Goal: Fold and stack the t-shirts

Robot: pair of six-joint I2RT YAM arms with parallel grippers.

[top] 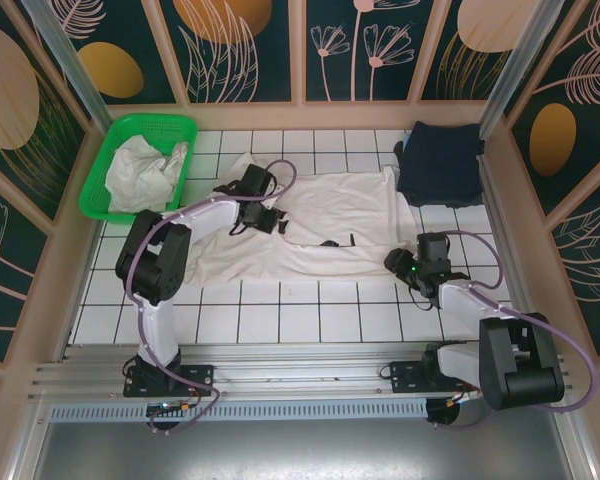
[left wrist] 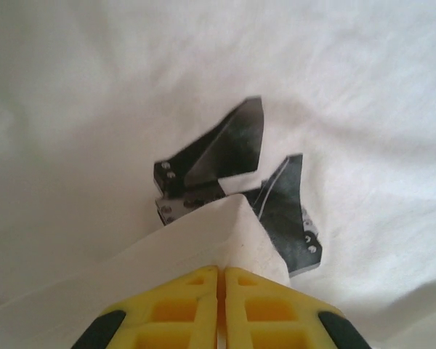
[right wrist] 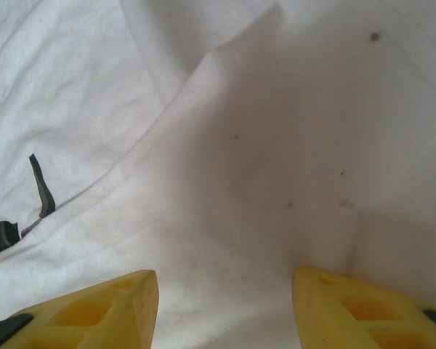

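Note:
An off-white t-shirt [top: 330, 215] with a black print [left wrist: 225, 149] lies spread across the tiled table. My left gripper [top: 270, 220] sits over the shirt's left part, shut on a raised fold of its fabric [left wrist: 232, 225]; the yellow fingertips [left wrist: 221, 273] meet around the cloth. My right gripper [top: 400, 262] stands open at the shirt's near right corner, with the fabric [right wrist: 240, 145] lying flat between its two yellow fingers [right wrist: 225, 280]. A folded dark navy t-shirt [top: 440, 160] rests at the back right.
A green mesh basket [top: 105, 160] at the back left holds crumpled white t-shirts [top: 145, 172]. Wooden-framed walls close in the table on three sides. Bare white tiles [top: 310, 310] run along the near edge in front of the shirt.

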